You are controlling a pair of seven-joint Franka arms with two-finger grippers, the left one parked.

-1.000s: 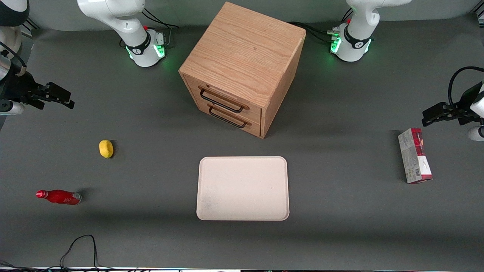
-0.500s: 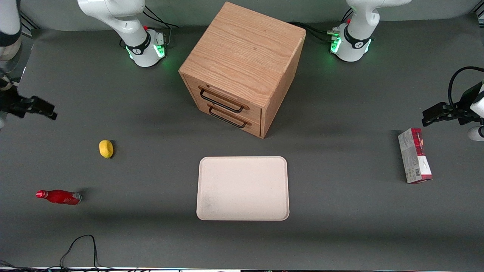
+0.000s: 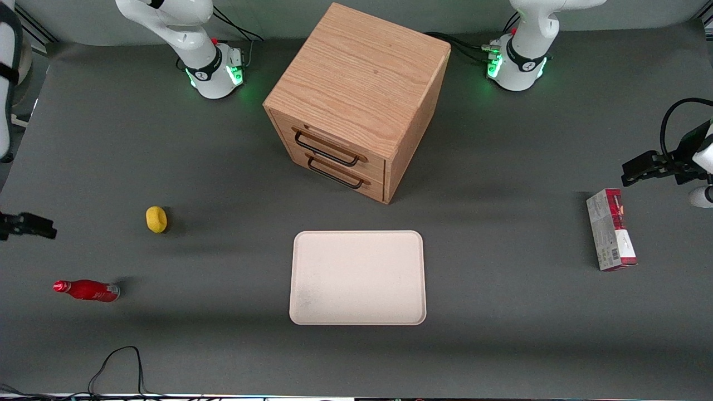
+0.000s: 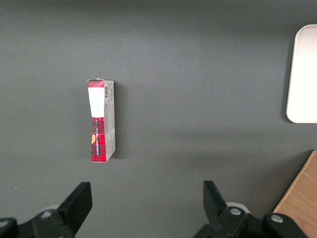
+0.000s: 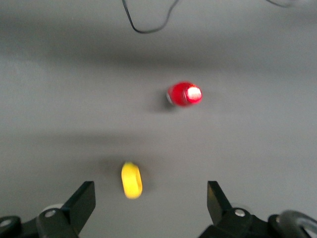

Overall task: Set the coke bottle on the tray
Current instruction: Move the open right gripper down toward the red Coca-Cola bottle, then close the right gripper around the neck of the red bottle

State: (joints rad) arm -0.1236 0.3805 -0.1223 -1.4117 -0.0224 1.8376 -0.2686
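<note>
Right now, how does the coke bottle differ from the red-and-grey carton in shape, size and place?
The coke bottle is slim and round with a cap; the red-and-grey carton is a flat-sided box. The bottle is smaller than the carton. The bottle lies toward the working arm's end of the table, the carton toward the parked arm's. Both lie on the table, off the tray. The open claw hangs above the bottle, empty.

The tool (image 3: 33,225) (fingers spread wide) has dropped nearer the front camera, closer to the coke bottle (image 3: 86,290).
</note>
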